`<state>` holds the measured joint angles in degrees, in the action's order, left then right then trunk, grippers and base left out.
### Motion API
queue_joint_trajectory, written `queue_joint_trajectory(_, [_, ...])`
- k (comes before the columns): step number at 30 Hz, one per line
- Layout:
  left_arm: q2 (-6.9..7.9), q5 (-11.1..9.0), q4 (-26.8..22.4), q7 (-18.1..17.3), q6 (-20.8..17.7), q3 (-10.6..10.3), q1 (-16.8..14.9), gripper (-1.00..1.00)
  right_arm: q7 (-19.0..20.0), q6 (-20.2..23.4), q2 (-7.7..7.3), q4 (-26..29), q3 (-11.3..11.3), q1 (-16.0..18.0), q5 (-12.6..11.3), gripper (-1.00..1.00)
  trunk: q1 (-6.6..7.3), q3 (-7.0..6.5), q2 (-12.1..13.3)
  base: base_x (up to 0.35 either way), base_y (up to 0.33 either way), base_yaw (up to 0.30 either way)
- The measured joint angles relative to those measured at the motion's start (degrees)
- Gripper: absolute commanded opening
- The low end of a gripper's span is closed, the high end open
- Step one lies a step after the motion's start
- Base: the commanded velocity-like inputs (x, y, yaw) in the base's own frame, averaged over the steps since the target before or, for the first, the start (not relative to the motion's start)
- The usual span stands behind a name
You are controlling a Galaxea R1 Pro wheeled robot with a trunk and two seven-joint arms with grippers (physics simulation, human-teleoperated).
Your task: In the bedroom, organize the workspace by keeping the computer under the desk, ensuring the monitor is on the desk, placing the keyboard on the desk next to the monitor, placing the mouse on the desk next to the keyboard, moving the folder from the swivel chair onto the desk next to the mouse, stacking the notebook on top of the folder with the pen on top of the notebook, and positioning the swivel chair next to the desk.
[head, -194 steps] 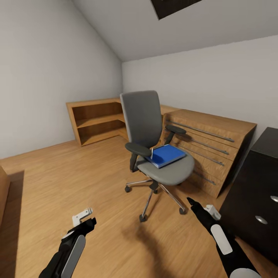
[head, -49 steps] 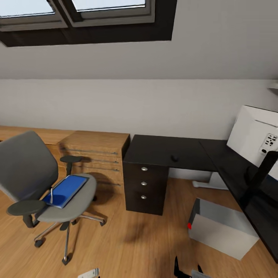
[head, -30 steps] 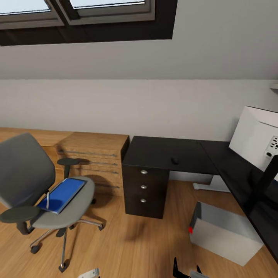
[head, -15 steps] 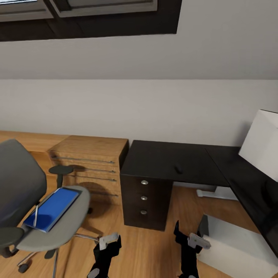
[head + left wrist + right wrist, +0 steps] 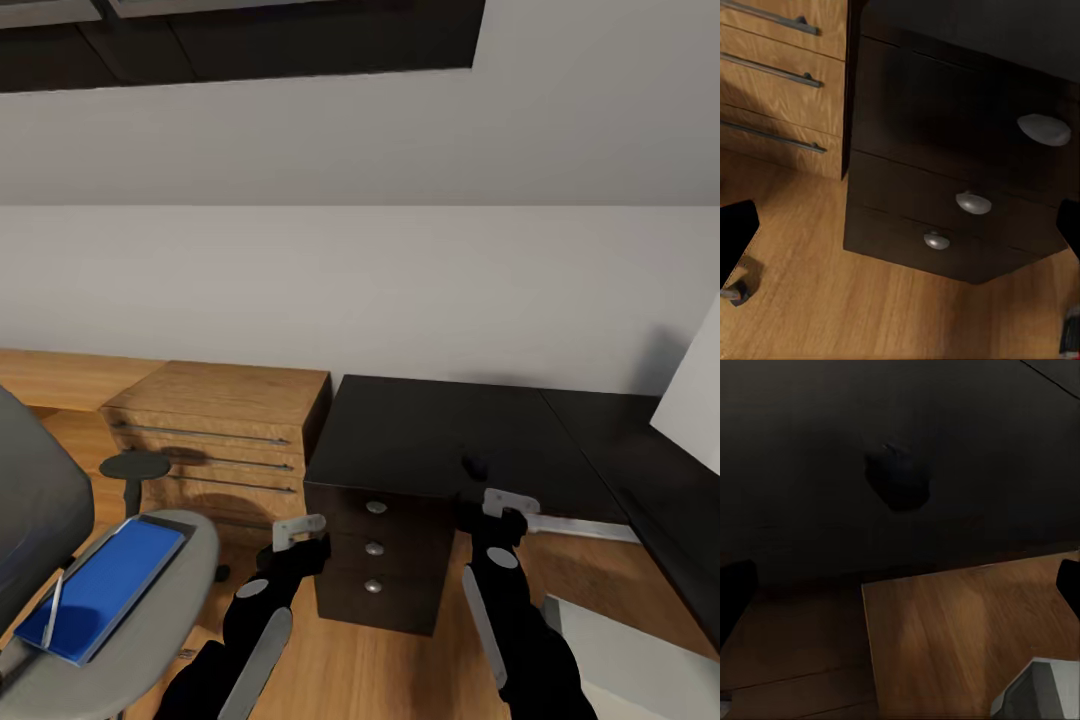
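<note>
Resting on the desk (image 5: 420, 430), the mouse (image 5: 474, 465) (black) lies just beyond the right gripper (image 5: 497, 513).

Soft, even light fills the room with no lamp visible. The pale wall (image 5: 380, 290) is bright and flat, with a faint grey shadow near its right end. The desk (image 5: 430, 440) top is dull black and swallows detail; in the right wrist view the mouse (image 5: 898, 480) barely separates from it. The drawer knobs (image 5: 973, 202) catch pale highlights. Renders are sharp, slightly soft-edged.
</note>
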<state>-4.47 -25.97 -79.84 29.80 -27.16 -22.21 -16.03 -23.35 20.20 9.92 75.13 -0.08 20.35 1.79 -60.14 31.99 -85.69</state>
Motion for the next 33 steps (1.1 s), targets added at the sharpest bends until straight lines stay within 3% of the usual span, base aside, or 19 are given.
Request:
queue_joint_trajectory(6, [0.23, 0.2, 3.3, 0.3, 0.9, 0.3, 0.0, 1.0, 0.5, 1.9, -0.82, -4.4, 0.0, 0.0, -0.6, 1.0, 0.0, 0.0, 0.0, 0.321, 0.0, 0.0])
queue_joint_trajectory(7, [0.36, 0.1, 3.7, 0.4, 1.4, 0.4, 0.0, 1.0, 0.7, 0.4, -1.71, -6.5, 0.1, 0.0, -0.7, 1.0, 0.0, 0.0, 0.0, 0.321, 0.0, 0.0])
queue_joint_trajectory(11, [0.72, 0.1, 5.3, 0.5, 1.8, 0.5, 0.0, 1.0, 0.7, -4.1, -3.01, -8.5, 0.2, -0.2, -0.7, 1.0, 0.0, 0.0, 0.0, 0.321, 0.0, 0.0])
queue_joint_trajectory(14, [0.96, 0.0, 4.8, 0.5, 1.8, 1.2, 0.0, 1.0, 1.3, -3.9, -3.8, -9.3, -0.5, -0.1, -1.2, 1.0, 0.0, 0.01, 0.0, 0.0, 0.0, 0.0])
queue_joint_trajectory(19, [0.74, 0.1, 5.0, 0.5, 1.9, 1.5, 0.0, 1.0, 2.7, -3.9, -3.73, -10.9, -1.1, -0.1, -1.2, 1.0, -0.03, 0.0, 0.0, 0.0, 0.0, 0.0])
queue_joint_trajectory(33, [1.67, -0.1, 5.7, 0.6, 1.9, 1.0, 0.0, 1.0, -0.4, -7.4, -4.63, -11.3, -0.6, -0.2, -0.4, 1.0, -0.03, 0.0, 0.0, 0.014, -0.005, 0.0])
